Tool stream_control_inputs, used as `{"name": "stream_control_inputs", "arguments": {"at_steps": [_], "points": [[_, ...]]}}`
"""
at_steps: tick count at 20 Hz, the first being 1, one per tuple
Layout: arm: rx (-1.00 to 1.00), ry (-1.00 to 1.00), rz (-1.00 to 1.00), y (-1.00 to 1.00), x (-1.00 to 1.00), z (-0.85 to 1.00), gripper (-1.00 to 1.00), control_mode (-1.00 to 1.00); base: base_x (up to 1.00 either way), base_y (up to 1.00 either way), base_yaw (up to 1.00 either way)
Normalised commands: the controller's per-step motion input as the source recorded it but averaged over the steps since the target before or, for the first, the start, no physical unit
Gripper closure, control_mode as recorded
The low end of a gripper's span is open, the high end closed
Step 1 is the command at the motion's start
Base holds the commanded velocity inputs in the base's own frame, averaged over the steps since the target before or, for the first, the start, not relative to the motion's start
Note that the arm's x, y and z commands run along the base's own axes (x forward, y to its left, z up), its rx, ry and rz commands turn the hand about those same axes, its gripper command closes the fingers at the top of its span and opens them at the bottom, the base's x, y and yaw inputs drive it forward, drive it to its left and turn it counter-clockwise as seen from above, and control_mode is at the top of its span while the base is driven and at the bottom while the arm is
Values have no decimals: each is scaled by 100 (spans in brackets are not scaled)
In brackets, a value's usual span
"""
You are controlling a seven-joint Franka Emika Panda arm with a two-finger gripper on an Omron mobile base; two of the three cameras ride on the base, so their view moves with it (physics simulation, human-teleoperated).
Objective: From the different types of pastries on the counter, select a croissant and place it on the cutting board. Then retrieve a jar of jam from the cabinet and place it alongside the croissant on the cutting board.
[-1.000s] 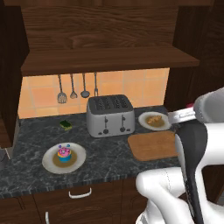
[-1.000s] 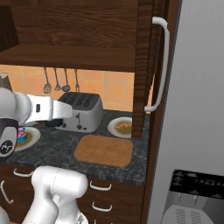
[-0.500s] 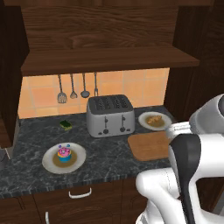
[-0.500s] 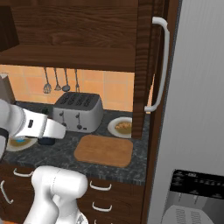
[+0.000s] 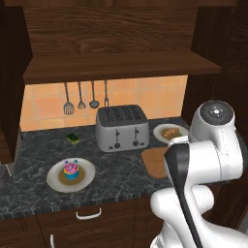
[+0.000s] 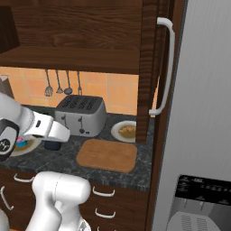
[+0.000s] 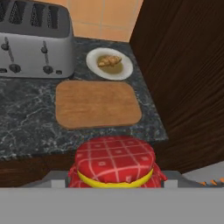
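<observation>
Croissant (image 7: 109,61) lying on a round white plate (image 7: 124,68) at the back of the dark marbled counter (image 7: 26,122), just right of the toaster (image 7: 30,39) and close to the dark wood side panel (image 7: 183,78). Seen too on that plate in the left base view (image 5: 169,131) and the right base view (image 6: 127,131). Cutting board (image 7: 97,104) flat on the counter just in front of the plate, bare wood on top, edge near the plate rim. Jar of jam (image 7: 115,162) with red checked cloth top and yellow band sitting low in the hand view, right at the gripper (image 7: 116,181), nearer the camera than the board's front edge and above the counter lip. Fingertips showing on both sides of the jar; holding it. Frosted cake (image 5: 71,170) on a second white plate (image 5: 55,180) well to the left of the toaster. Utensils (image 5: 87,97) hanging on the tiled wall under the cabinet shelf (image 5: 121,65).
</observation>
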Motion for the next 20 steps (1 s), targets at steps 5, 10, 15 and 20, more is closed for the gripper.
{"name": "stream_control_inputs", "arguments": {"at_steps": [5,10,15,20], "points": [[0,-39,0,-23,21,-50,100,-100,0,0,0],[0,-41,0,-65,26,-100,100,-100,0,0,0],[0,-32,1,-50,30,-100,100,-100,0,0,0],[-2,-37,0,-29,36,-100,100,-100,0,0,0]]}}
